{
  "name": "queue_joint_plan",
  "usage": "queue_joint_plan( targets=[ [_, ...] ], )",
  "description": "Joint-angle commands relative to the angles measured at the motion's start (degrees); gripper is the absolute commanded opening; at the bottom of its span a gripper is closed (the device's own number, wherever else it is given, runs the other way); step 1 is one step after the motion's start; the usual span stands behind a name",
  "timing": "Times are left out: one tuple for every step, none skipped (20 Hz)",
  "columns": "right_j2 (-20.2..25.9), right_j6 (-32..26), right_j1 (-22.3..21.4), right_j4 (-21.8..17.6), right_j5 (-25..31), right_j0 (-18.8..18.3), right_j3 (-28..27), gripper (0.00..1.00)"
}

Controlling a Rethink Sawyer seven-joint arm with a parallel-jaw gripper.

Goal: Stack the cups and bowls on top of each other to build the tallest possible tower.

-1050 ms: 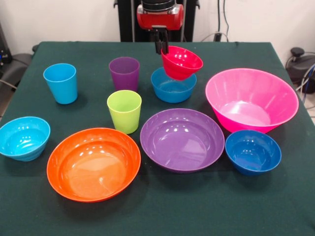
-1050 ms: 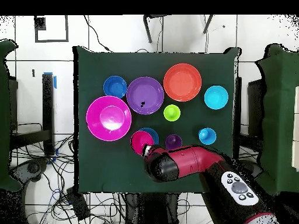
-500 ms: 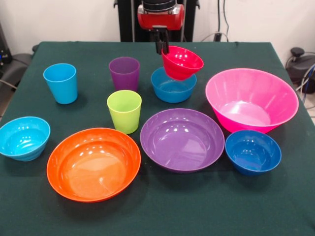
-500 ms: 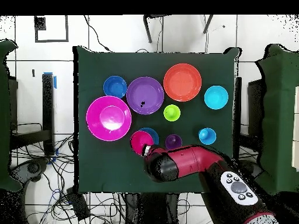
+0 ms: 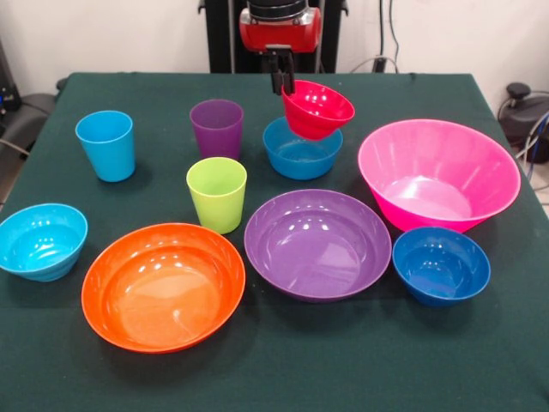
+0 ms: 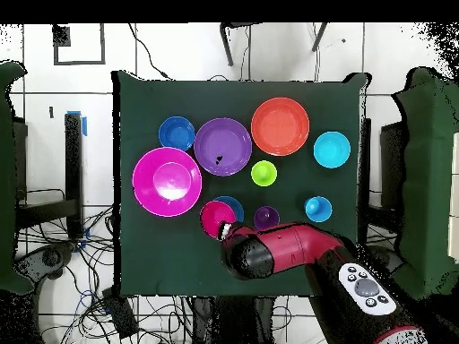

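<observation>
My hand [image 5: 283, 83] clamped on the far rim of the red bowl [image 5: 319, 107], which hangs tilted above the blue bowl [image 5: 300, 148], its underside at that bowl's far-right rim; touching or not, cannot tell. Blue bowl sits on the tabletop [image 5: 343, 369], empty. Purple cup [image 5: 216, 127] just left of it, lime green cup [image 5: 216, 193] nearer the camera, light blue cup [image 5: 105, 144] farther left; all upright and apart. Cyan bowl [image 5: 40, 240] at left edge. Orange bowl [image 5: 163, 285] and wide purple bowl [image 5: 317, 243] side by side in front. Pink bowl [image 5: 437, 174] to the right, dark blue bowl [image 5: 441, 265] just in front of it. Every visible container empty; nothing nested.

Overhead: my arm [image 6: 287, 251] reaches over the tabletop's edge to the red bowl.
</observation>
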Motion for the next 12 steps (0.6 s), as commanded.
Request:
queue_joint_plan(
  targets=[
    [0.38, -3.75, 2.81, -5.19, -0.9, 1.39, -2.98, 0.0],
    [0.5, -3.94, 2.81, -5.17, -0.77, 1.27, -3.09, 0.0],
    [0.6, -4.09, 2.71, -5.11, -0.59, 1.18, -3.09, 0.0],
    [0.73, -4.27, 2.62, -5.02, -0.36, 1.1, -3.21, 0.0],
    [0.85, -4.43, 2.46, -4.93, -0.13, 1.05, -3.24, 0.0],
    [1.03, -4.72, 2.43, -4.85, 0.14, 0.89, -3.39, 0.0],
    [1.11, -4.81, 2.32, -4.76, 0.31, 0.85, -3.42, 0.0],
    [1.11, -4.82, 2.3, -4.81, 0.23, 0.81, -3.38, 0.0],
    [1.12, -4.82, 2.34, -4.79, 0.23, 0.77, -3.35, 0.0],
    [1.13, -4.82, 2.37, -4.78, 0.22, 0.74, -3.32, 0.0],
    [1.15, -4.87, 2.4, -4.78, 0.24, 0.69, -3.33, 0.0],
    [1.18, -4.92, 2.42, -4.78, 0.27, 0.64, -3.34, 0.0]
  ],
)
